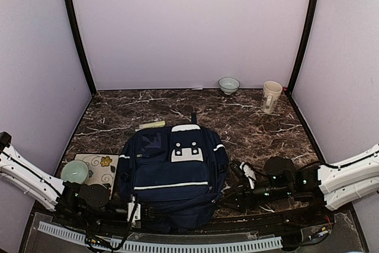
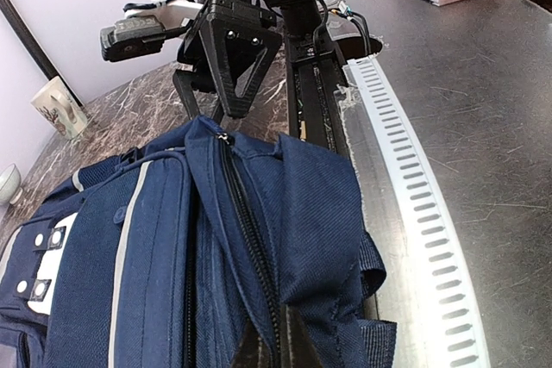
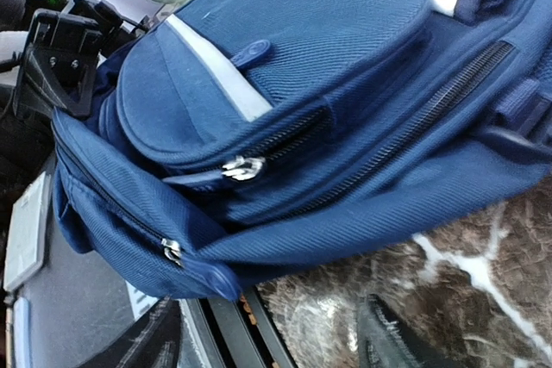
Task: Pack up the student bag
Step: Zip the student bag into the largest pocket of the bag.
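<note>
Well, the student bag (image 1: 172, 170) lies flat, front pockets up, at the near middle of the desk (image 1: 249, 122), between both arms. The right tool (image 3: 272, 332) sits by its near right corner, fingers spread wide. The left tool (image 1: 131, 210) presses into the near left corner; whether it pinches fabric I cannot tell.

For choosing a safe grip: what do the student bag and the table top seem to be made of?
The student bag: woven navy fabric, probably nylon or polyester, matte; the ribbed weave shows in the right wrist view. The table top: dark stone or a marble-look laminate, with white veins; I cannot tell which.
</note>
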Robot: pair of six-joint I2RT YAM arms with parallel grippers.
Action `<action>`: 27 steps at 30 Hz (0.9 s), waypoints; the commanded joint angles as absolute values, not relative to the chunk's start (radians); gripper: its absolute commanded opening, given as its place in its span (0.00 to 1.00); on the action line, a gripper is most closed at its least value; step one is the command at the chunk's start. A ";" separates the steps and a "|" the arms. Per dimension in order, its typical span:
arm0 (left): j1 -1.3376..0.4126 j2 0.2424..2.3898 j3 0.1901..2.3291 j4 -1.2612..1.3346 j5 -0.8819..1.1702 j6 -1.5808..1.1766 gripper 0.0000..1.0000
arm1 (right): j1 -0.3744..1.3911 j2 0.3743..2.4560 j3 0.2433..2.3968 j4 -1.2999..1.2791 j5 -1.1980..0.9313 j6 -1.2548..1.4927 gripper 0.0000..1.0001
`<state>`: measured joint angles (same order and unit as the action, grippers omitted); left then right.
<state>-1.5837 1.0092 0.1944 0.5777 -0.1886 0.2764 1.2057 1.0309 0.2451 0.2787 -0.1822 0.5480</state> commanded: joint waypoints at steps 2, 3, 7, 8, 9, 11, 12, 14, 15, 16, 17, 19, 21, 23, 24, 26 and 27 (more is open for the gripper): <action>-1.572 0.999 0.207 0.668 -0.232 0.257 0.00 | 1.229 1.120 0.299 0.422 -0.219 0.525 0.63; -1.571 0.999 0.207 0.668 -0.233 0.258 0.00 | 1.230 1.135 0.307 0.430 -0.220 0.521 0.62; -1.571 0.996 0.207 0.663 -0.240 0.256 0.00 | 1.236 1.182 0.334 0.462 -0.241 0.510 0.54; -1.572 0.996 0.207 0.663 -0.239 0.256 0.00 | 1.237 1.189 0.339 0.470 -0.248 0.509 0.53; -1.571 0.997 0.207 0.662 -0.241 0.256 0.00 | 1.239 1.195 0.346 0.475 -0.253 0.508 0.52; -1.571 0.998 0.207 0.664 -0.241 0.255 0.00 | 1.242 1.206 0.356 0.477 -0.257 0.506 0.48; -1.571 0.999 0.207 0.663 -0.243 0.255 0.00 | 1.245 1.211 0.361 0.476 -0.261 0.505 0.45; -1.571 1.000 0.209 0.664 -0.246 0.255 0.00 | 1.253 1.218 0.369 0.477 -0.264 0.503 0.37; -1.571 1.000 0.209 0.663 -0.247 0.255 0.00 | 1.259 1.222 0.371 0.476 -0.264 0.501 0.35; -1.571 1.000 0.211 0.663 -0.247 0.255 0.00 | 1.261 1.225 0.375 0.473 -0.262 0.500 0.32; -1.571 1.001 0.210 0.663 -0.248 0.254 0.00 | 1.264 1.226 0.376 0.470 -0.258 0.499 0.29; -1.571 1.001 0.211 0.662 -0.248 0.254 0.00 | 1.268 1.226 0.375 0.467 -0.253 0.499 0.21; -1.571 1.002 0.211 0.663 -0.250 0.252 0.00 | 1.271 1.224 0.372 0.467 -0.252 0.501 0.12; -1.571 1.001 0.212 0.664 -0.252 0.253 0.00 | 1.276 1.218 0.370 0.459 -0.247 0.503 0.05; -1.571 1.001 0.213 0.663 -0.252 0.253 0.00 | 1.277 1.213 0.369 0.453 -0.243 0.504 0.04; -1.571 1.000 0.215 0.662 -0.252 0.253 0.00 | 1.282 1.198 0.369 0.433 -0.231 0.507 0.02; -1.572 1.001 0.216 0.662 -0.253 0.253 0.00 | 1.284 1.190 0.366 0.421 -0.217 0.511 0.00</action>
